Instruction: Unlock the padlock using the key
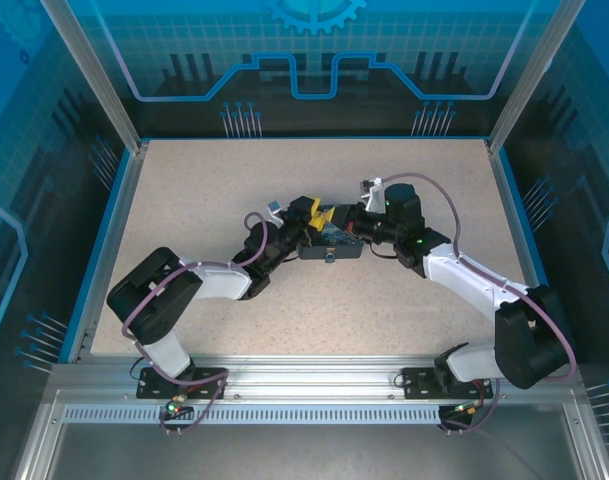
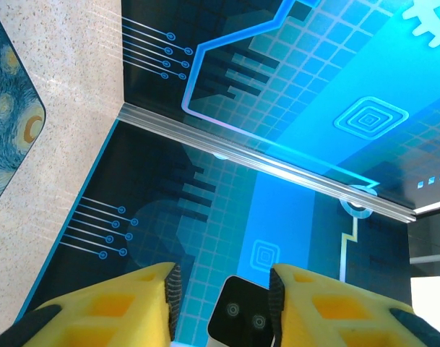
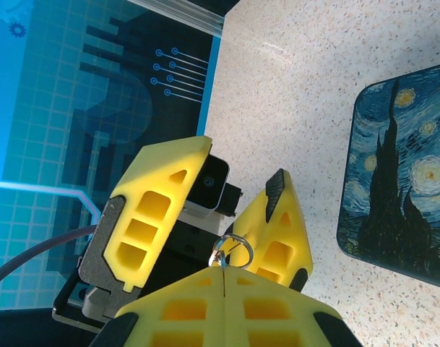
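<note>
The key (image 3: 233, 251) shows as a small metal ring with a thin dark sliver running down from it into the seam of the right gripper (image 3: 223, 278). That gripper is pressed fully together and pinches the key at the very fingertips. The left gripper (image 2: 221, 282) stands partly open with nothing between its pads, and from the right wrist its 2 yellow fingers sit on either side of the ring, near it but not visibly touching. I cannot pick out the padlock with certainty. A small pale blob (image 1: 329, 257) at the near edge of the painted tin (image 3: 400, 166) may be it, but it is too small to tell. Both grippers meet tip to tip over that tin at the middle of the table (image 1: 234, 180). My reading is that the step in hand is getting the key properly held and pointed, perhaps by passing it across, with insertion not yet begun. The next move calls for a firm hold on the ring end so the blade sticks out free, and then for steadying the lock. Open tabletop lies on every side, and the blue rim and corner posts are well apart from the work. The only tight spots are between the fingers themselves and just above the tin
</note>
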Robot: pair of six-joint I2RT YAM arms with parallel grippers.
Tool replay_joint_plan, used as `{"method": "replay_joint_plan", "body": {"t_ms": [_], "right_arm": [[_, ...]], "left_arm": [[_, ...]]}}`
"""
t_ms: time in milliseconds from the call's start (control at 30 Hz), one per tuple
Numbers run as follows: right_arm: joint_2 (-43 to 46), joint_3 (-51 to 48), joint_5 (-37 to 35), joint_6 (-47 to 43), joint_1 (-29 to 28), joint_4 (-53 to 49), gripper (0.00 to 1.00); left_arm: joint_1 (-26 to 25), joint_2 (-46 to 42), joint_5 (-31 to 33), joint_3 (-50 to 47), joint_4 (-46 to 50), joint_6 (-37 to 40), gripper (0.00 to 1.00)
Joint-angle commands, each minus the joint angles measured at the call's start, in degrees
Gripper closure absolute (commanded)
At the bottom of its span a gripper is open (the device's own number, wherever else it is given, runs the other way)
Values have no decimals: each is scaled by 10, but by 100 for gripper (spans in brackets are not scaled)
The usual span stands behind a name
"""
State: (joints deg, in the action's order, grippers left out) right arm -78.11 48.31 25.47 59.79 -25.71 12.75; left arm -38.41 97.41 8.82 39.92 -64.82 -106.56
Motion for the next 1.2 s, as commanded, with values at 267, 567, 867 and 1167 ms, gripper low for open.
{"method": "replay_joint_plan", "body": {"t_ms": [267,567,867,1167], "right_arm": [[17,-18,-1,-5,10,3,100],[22,-24,3,-4,19,4,100],[24,-24,12,-8,23,8,100],[101,-60,35,-29,82,-39,52]], "left_arm": [[2,-11,14,6,-14,22,69],[2,-9,16,9,-9,30,84],[2,-5,7,16,-9,40,100],[24,-17,-74,19,23,157,100]]}}
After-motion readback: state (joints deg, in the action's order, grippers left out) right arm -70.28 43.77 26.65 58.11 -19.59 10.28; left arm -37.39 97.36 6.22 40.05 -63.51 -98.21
